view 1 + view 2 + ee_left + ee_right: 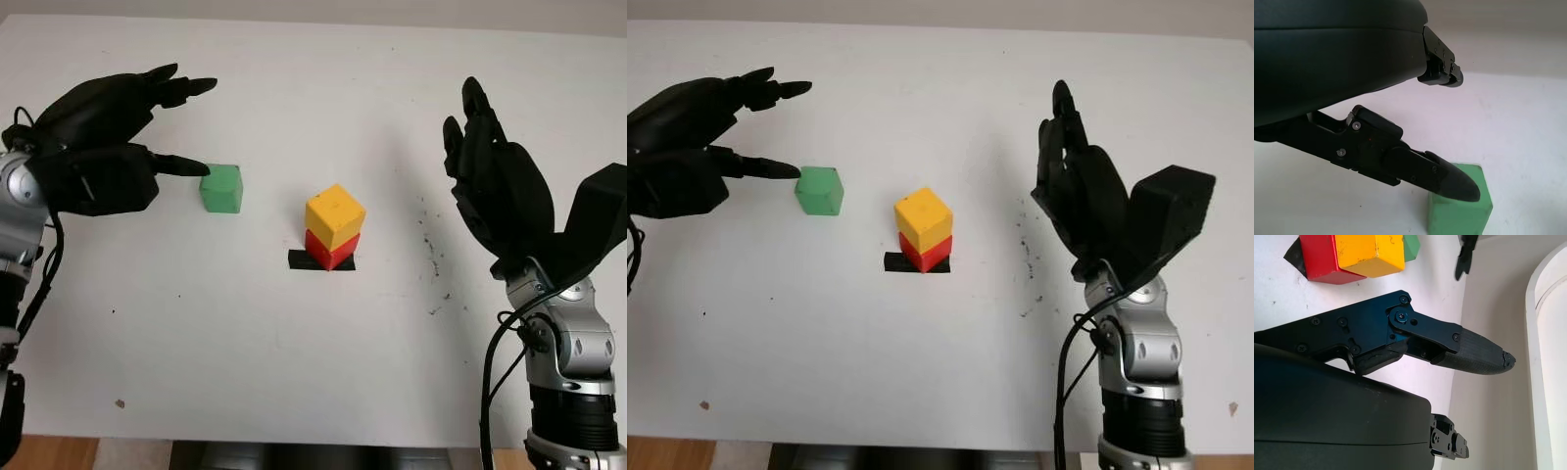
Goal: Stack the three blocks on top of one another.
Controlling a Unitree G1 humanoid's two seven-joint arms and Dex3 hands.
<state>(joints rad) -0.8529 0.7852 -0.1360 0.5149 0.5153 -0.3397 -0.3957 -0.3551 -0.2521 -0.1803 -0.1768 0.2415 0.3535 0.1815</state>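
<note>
A yellow block (pixel 335 215) sits turned a little on a red block (pixel 331 251), which stands on a black tape mark (pixel 297 260) at the table's middle. Left of the stack, a green block (pixel 222 189) rests alone on the table. My left hand (pixel 201 127) is open just to the left of the green block. Its lower finger (pixel 1454 181) points at the upper left edge of the green block (pixel 1462 213), very close to it. My right hand (pixel 462 113) is raised and open at the right, well apart from the stack, with the yellow block (pixel 1369 252) and red block (pixel 1322 259) beyond it.
All blocks lie on a white table (pixel 294 372). Dark specks (pixel 429 245) mark its surface between the stack and my right hand. The table's front edge (pixel 294 443) runs along the bottom, with wood floor below.
</note>
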